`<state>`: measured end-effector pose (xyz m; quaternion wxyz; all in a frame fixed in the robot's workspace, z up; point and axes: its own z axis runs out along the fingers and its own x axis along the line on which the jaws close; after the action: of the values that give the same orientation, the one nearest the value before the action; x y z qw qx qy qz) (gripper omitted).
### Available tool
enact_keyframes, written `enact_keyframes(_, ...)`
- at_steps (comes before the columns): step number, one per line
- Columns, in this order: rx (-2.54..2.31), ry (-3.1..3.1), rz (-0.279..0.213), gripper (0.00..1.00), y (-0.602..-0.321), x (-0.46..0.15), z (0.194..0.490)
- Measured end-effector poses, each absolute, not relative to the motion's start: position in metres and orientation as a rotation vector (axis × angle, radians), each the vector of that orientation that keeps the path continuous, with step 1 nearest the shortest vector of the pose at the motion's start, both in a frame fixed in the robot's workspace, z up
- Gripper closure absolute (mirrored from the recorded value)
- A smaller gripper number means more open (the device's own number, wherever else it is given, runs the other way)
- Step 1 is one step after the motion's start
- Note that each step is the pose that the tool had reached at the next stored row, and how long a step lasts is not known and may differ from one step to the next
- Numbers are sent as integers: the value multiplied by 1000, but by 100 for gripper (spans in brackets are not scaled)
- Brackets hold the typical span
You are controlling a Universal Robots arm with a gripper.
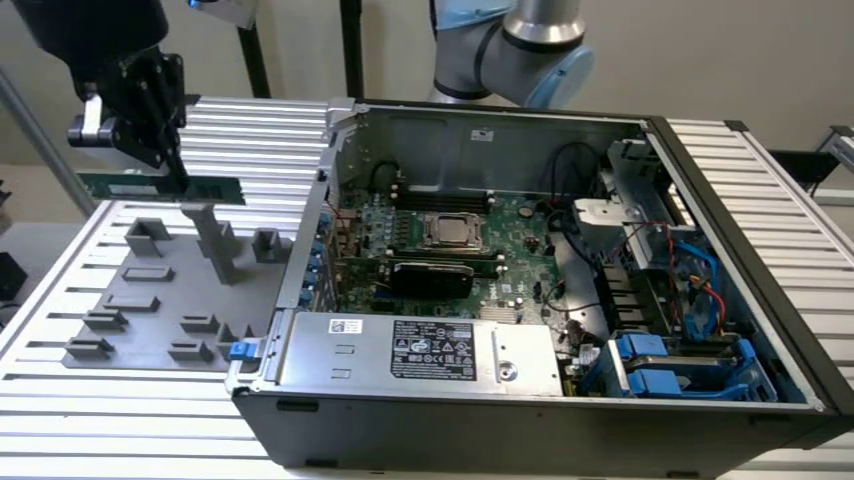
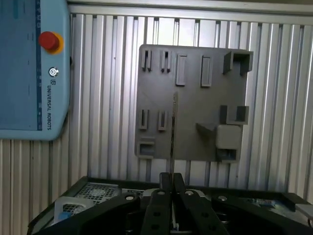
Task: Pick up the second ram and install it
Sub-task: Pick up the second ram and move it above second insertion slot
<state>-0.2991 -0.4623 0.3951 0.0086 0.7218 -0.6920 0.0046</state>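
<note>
Over the exterior view's left side of the slatted table (image 1: 80,400), above the far edge of the grey fixture plate (image 1: 167,300), the gripper (image 1: 174,168) hangs with the second ram (image 1: 160,186) in its grasp. The fingers are drawn almost fully together on the module's upper edge, near mid-length. The green strip lies level and hangs apart from the fixture blocks beneath it. In the wrist view the module (image 2: 172,132) appears edge-on as a thin line running straight out from the fingertips (image 2: 165,182), over the plate (image 2: 195,142); no tilt is evident.

The open computer case (image 1: 747,200) stands on the exterior view's right side of the table, with the motherboard (image 1: 521,250), the CPU socket (image 1: 454,230) and the long black slots (image 1: 441,199) inside. The module is well apart from them, outside the case wall.

Judged risks:
- The hold is narrow and on one edge only. A knock or a quick swing could pivot the strip between the pads, so that it would meet the slot askew.
- The near case wall (image 1: 300,250) and the cables (image 1: 574,160) inside stand between module and slot; a low or wide path could strike them.
- Whether the slot latches stand open cannot be told. Pressing against a closed latch, or with the notch reversed, could flex the board or stress the motherboard.
- A teach pendant (image 2: 29,68) lies near the plate, within reach of a wide swing.
</note>
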Motion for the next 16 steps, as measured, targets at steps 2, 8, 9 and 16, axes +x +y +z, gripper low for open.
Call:
enact_keyframes(2, 2256, -2163, 13, 86, -461, -293, 395)
enact_keyframes(8, 2257, -2164, 11, 86, -456, -275, 397)
enact_keyframes(9, 2257, -2164, 10, 86, -455, -272, 397)
enact_keyframes(16, 2259, -2165, 8, 86, -449, -250, 398)
